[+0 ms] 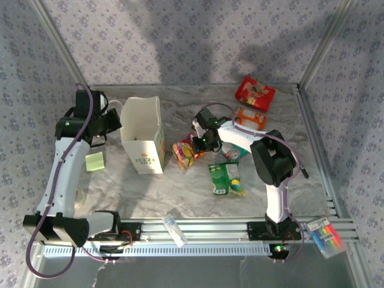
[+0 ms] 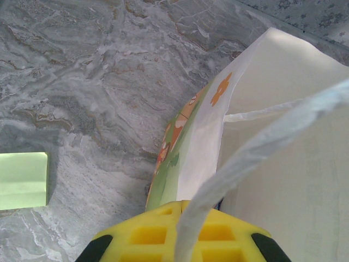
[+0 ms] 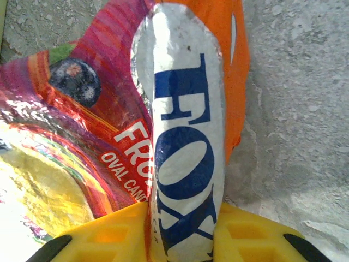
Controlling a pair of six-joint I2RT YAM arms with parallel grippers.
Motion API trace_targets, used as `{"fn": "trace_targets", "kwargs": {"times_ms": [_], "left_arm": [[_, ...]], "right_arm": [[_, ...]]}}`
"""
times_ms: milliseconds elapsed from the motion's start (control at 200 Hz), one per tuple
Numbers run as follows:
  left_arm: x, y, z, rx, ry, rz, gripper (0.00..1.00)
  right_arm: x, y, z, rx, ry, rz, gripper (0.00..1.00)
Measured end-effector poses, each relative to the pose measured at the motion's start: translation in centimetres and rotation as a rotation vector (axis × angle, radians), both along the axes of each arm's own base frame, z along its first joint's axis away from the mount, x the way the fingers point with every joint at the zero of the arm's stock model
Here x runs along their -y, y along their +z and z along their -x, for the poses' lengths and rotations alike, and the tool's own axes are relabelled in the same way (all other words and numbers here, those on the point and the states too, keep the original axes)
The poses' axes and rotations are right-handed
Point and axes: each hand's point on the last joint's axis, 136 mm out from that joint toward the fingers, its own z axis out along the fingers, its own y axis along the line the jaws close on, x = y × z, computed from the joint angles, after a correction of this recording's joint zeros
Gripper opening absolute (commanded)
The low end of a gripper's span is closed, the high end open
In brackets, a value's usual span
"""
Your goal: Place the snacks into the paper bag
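Left gripper [image 1: 114, 124]: clamped on paper bag [image 1: 144, 135] cord handle | right gripper [image 1: 197, 141]: reaching for red-orange packet [image 3: 185, 136]; bag upright

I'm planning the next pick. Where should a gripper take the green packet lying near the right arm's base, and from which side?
Probably its near edge, from straight above: the green packet lies flat on the table, so only a rim can be pinched, and the near edge has bare tabletop around it.
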Motion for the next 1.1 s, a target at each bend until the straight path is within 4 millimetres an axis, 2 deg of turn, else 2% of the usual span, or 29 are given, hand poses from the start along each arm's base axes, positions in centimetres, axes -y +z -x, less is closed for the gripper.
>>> {"fn": "trace_targets", "kwargs": {"times_ms": [500, 640, 745, 949, 1099], "left_arm": [[0.0, -0.1, 0.3, 0.002, 0.0, 0.0, 0.07], [0.0, -0.1, 0.3, 0.003, -0.001, 0.0, 0.07], [0.0, 0.0, 0.3, 0.004, -0.001, 0.001, 0.07], [0.0, 0.1, 0.3, 0.013, -0.001, 0.002, 0.07], [0.0, 0.2, 0.3, 0.016, -0.001, 0.002, 0.07]], "right_arm": [[1.5, 5.1, 0.1, 0.093, -0.019, 0.013, 0.25], [2.2, 7.1, 0.1, 0.139, -0.022, 0.031, 0.25], [2.9, 9.6, -0.1, 0.198, -0.034, 0.036, 0.25], [3.4, 16.7, -0.6, 0.358, -0.025, -0.009, 0.25], [3.7, 21.0, -1.0, 0.464, -0.015, -0.031, 0.27]]}}
